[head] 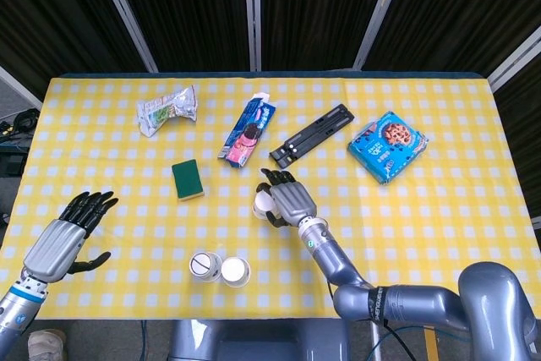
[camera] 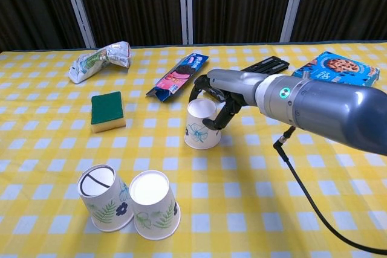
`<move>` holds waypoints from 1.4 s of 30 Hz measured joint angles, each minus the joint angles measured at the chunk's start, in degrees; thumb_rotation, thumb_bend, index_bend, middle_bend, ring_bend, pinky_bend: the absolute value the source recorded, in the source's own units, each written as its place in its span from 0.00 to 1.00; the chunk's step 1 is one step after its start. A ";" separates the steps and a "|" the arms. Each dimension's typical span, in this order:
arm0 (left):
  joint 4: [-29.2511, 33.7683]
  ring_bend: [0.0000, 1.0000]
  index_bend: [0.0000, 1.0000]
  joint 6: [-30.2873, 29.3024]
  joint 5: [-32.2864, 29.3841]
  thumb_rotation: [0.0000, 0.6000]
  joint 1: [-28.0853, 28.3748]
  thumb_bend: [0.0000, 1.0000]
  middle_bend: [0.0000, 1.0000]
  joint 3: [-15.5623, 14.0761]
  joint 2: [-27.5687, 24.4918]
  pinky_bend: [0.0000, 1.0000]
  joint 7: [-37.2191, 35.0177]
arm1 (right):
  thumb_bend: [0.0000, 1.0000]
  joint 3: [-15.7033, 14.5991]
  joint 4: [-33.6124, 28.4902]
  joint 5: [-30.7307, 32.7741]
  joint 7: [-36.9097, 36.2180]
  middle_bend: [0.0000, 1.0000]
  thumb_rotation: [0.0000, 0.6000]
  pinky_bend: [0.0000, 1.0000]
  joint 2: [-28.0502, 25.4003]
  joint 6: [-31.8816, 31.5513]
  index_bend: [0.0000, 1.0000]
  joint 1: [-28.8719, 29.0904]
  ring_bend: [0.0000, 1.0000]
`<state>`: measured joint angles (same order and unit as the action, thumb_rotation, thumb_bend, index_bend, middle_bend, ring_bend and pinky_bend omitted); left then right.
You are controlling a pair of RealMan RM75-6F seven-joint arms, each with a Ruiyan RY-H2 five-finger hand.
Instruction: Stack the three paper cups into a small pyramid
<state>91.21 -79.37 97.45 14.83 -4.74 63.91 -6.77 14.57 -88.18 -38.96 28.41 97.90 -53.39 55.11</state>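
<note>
Two upside-down paper cups stand side by side near the front edge, one (camera: 104, 196) (head: 204, 265) with a leaf print and the other (camera: 155, 203) (head: 235, 271) touching it on the right. The third upside-down cup (camera: 201, 126) (head: 262, 202) stands mid-table, slightly tilted. My right hand (camera: 215, 97) (head: 284, 197) wraps it from the right, with fingers curled over its far side and the thumb on its near side. My left hand (head: 64, 239) hovers at the front left with fingers spread and nothing in it. The chest view does not show it.
A green sponge (camera: 107, 111) lies left of the gripped cup. Behind it are a pink snack pack (camera: 179, 75), a crumpled silver bag (camera: 100, 60), a black bar (camera: 264, 64) and a blue cookie box (camera: 336, 69). The yellow checked table (camera: 254, 209) spreads right of the cup pair.
</note>
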 measured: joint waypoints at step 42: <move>1.11 0.00 0.00 3.05 -1.39 1.00 0.51 0.25 0.00 0.36 0.91 0.00 4.93 | 0.38 -3.87 -32.08 -21.30 -13.68 0.04 1.00 0.00 -20.64 -0.96 0.42 -8.18 0.00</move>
<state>92.32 -76.32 96.06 15.34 -4.39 64.82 -1.83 10.69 -120.27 -60.26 14.73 77.26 -54.35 46.93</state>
